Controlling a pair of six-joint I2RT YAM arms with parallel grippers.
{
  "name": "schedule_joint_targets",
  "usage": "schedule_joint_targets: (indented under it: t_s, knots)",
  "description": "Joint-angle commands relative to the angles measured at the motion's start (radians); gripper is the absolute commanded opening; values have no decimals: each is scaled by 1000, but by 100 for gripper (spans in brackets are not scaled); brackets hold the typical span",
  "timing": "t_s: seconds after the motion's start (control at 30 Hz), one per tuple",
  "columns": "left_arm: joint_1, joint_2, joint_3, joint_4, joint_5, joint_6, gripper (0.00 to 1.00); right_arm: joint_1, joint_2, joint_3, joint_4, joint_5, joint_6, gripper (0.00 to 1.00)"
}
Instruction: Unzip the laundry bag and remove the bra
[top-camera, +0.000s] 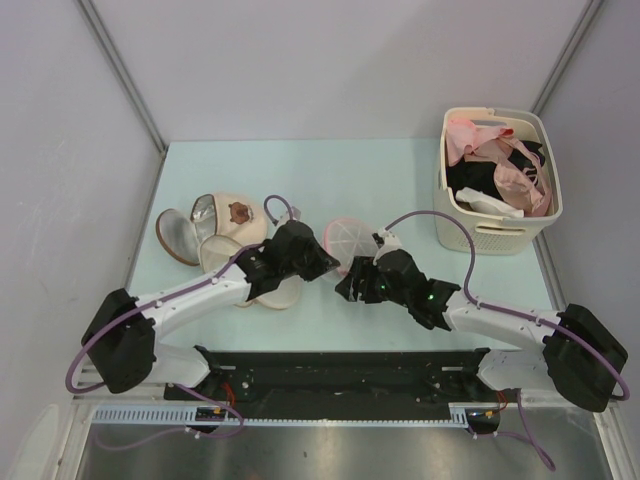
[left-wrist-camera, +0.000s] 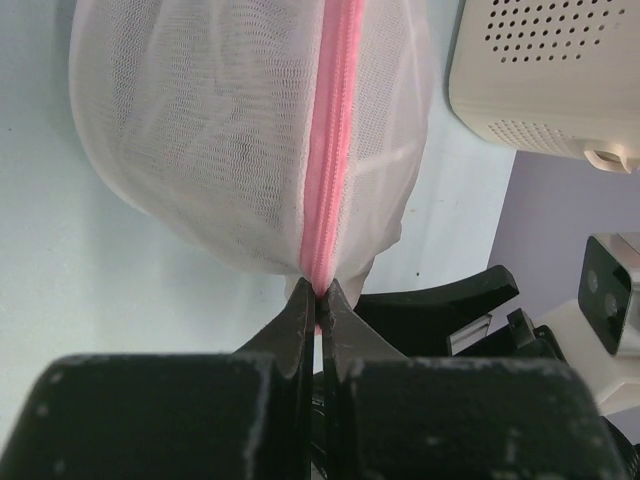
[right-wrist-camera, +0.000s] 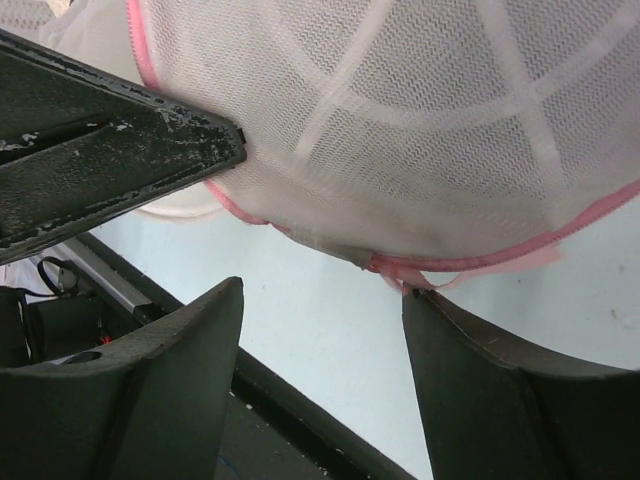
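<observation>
On the pale green bench (top-camera: 400, 180), near its middle, sits the laundry bag (top-camera: 350, 238), zip (left-wrist-camera: 335, 130) closed. Our left tool (left-wrist-camera: 318, 298) is clenched on the pink zip rim, we judge to anchor the bag; the right tool (right-wrist-camera: 322, 292) stands released, jaws either side of the zip's end, ready for the pull. The bag is white see-through mesh with pale ribs (right-wrist-camera: 420, 90); no bra shows through

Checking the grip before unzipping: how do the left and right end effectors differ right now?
Left end effector: shut, pinching the pink zip rim of the laundry bag; right end effector: open, gripping nothing. Left reaches the bag from its left, right from the near side. Both are black.
</observation>
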Motion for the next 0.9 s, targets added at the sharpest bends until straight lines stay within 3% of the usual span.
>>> schedule_joint_targets:
  t_s: [0.0, 0.3, 0.57, 0.87]
  knots:
    - [-8, -30, -1, 27, -31, 0, 0, -6, -9, -6, 26, 37, -7, 70]
    - [-8, -35, -7, 28, -29, -1, 0, -13, -9, -6, 41, 66, -3, 73]
    - [-8, -19, -7, 34, -13, -3, 0, -20, 8, -6, 155, -29, 26, 72]
    - [-8, -27, -8, 31, -17, 0, 0, 5, -11, -6, 84, 75, 45, 66]
